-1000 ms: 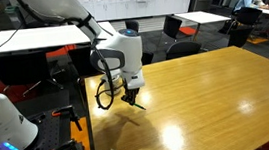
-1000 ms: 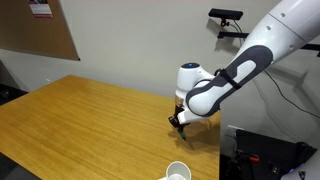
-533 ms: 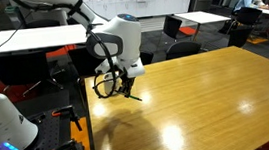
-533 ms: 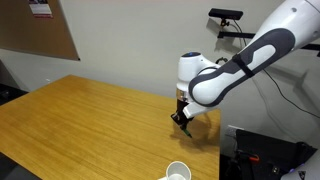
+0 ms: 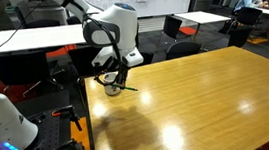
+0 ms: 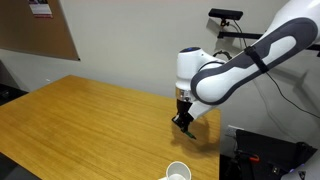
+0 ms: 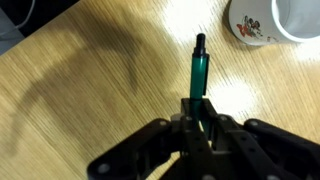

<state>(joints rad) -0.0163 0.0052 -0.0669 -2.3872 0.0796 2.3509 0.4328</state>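
Observation:
My gripper (image 7: pixel 200 105) is shut on a green pen (image 7: pixel 198 68) with a black tip, which sticks out from between the jaws and lies roughly level above the wooden table (image 7: pixel 90 90). A white mug (image 7: pixel 255 22) with a printed picture stands just past the pen's tip at the top right of the wrist view. In both exterior views the gripper (image 5: pixel 118 84) (image 6: pixel 183 120) hangs a little above the table near the edge by the robot's base. A white mug (image 6: pixel 176 172) shows at the table's near edge in an exterior view.
The wooden table (image 5: pixel 197 99) stretches away from the arm. A corkboard (image 6: pixel 40 25) hangs on the wall. Black chairs (image 5: pixel 180 28) and white tables (image 5: pixel 30 38) stand behind. A black bench (image 5: pixel 50 129) with equipment lies beside the table.
The arm has carried the pen sideways along the table edge, toward the white mug and up. The grip on the pen is unchanged.

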